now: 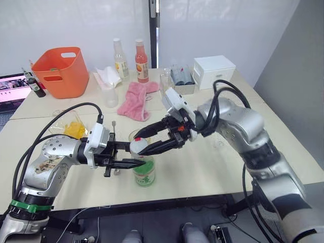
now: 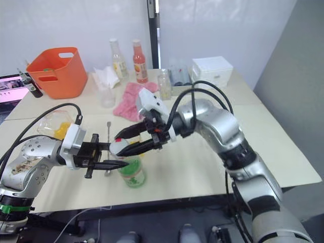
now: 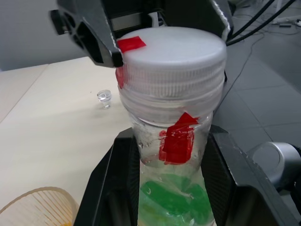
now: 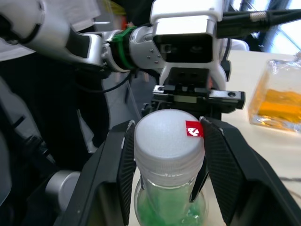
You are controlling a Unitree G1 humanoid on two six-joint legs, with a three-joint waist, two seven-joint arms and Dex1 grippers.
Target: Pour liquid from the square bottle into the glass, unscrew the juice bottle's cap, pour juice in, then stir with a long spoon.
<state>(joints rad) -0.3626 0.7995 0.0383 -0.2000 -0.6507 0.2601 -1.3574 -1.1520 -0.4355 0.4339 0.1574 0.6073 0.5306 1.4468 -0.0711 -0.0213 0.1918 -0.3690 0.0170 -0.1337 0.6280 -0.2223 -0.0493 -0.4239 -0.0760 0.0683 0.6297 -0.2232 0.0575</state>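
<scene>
Both end effectors on juice bottle (image 1: 144, 169) (cap (image 4: 169, 136) on)

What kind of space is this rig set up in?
Probably a lab or office test area set up as a drinks bench: pale table, laptop at its edge, and two robot grippers working on a juice bottle.
</scene>
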